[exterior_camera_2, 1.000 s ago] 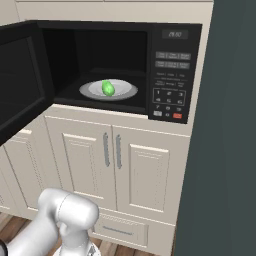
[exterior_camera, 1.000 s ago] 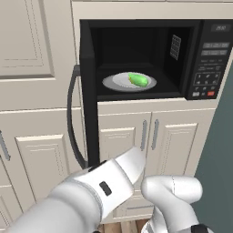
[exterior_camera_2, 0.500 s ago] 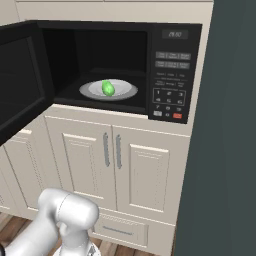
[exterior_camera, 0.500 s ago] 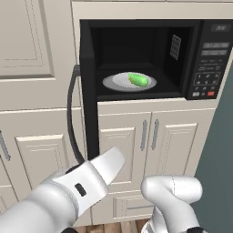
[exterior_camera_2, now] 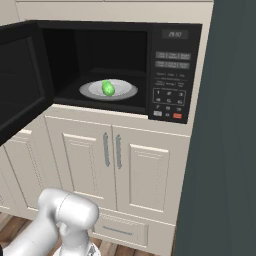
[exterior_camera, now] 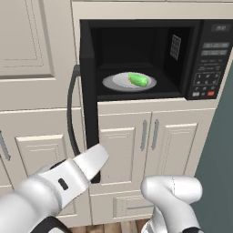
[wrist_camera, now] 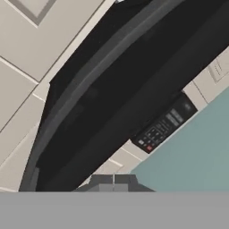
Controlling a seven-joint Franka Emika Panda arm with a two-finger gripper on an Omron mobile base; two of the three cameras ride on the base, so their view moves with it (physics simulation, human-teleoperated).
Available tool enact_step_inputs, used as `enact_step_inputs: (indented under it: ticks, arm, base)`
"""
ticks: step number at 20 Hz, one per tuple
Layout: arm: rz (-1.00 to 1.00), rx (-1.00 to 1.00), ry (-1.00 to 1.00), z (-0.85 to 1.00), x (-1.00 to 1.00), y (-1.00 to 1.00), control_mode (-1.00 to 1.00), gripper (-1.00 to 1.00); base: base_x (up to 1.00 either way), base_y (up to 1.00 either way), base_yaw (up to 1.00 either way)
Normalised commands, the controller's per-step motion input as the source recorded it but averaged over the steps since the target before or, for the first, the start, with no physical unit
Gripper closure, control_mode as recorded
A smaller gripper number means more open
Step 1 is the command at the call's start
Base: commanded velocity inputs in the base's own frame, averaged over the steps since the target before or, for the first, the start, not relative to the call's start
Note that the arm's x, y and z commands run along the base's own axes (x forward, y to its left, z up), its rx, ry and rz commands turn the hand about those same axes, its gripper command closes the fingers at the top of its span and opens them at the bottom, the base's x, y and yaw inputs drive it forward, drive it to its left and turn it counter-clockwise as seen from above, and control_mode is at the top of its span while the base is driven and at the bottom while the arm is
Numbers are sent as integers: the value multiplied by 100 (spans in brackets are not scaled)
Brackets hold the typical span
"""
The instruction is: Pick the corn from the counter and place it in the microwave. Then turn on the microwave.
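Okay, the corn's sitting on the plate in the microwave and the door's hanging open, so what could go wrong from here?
The microwave door stands wide open; pressing the keypad before shutting it would likely start nothing. The end effector is shut and close to the door's curved handle, so a badly aimed push might glance off. A hard swing could jolt the corn on its plate.

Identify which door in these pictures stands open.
The microwave's black glass door, swung out to the left, showing the corn on its plate. The cream cabinet doors beneath are shut.
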Motion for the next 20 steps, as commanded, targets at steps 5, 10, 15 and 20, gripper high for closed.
enact_step_inputs:
  ticks: [5,10,15,20]
  arm:
    - [-3,-1,-2,-13,22,20,-100,100]
    - [-3,0,-1,-13,21,16,-100,100]
    - [-4,0,-1,-8,19,15,-100,100]
    - [-4,0,0,-12,20,19,-100,100]
  base:
    - [0,0,0]
    - [0,0,0]
    - [0,0,0]
    - [0,0,0]
